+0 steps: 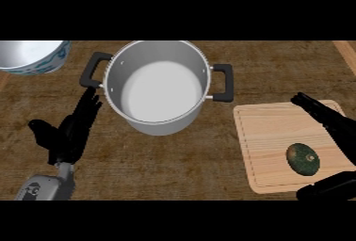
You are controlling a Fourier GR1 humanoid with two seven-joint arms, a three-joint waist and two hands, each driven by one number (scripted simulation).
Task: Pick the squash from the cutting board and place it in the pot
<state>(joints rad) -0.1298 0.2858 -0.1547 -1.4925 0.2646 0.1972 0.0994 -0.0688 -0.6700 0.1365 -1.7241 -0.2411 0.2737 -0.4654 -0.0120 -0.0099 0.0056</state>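
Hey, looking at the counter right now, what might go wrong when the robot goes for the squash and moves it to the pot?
1. The squash is rounded and lies near the middle of the cutting board's front half; a nudge from the open right hand might roll it off.
2. The pot's handle faces the board, so a low carry could clip it.
3. The left hand rests close beside the pot and might bump it.

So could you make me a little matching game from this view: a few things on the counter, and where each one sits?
Things:
1. squash
2. pot
3. bowl
4. left hand

Places:
A. top left corner, cut off by the edge
B. on the cutting board, at the right
C. open, left of the pot
D. middle of the counter, nothing inside

Pairs: 1-B, 2-D, 3-A, 4-C
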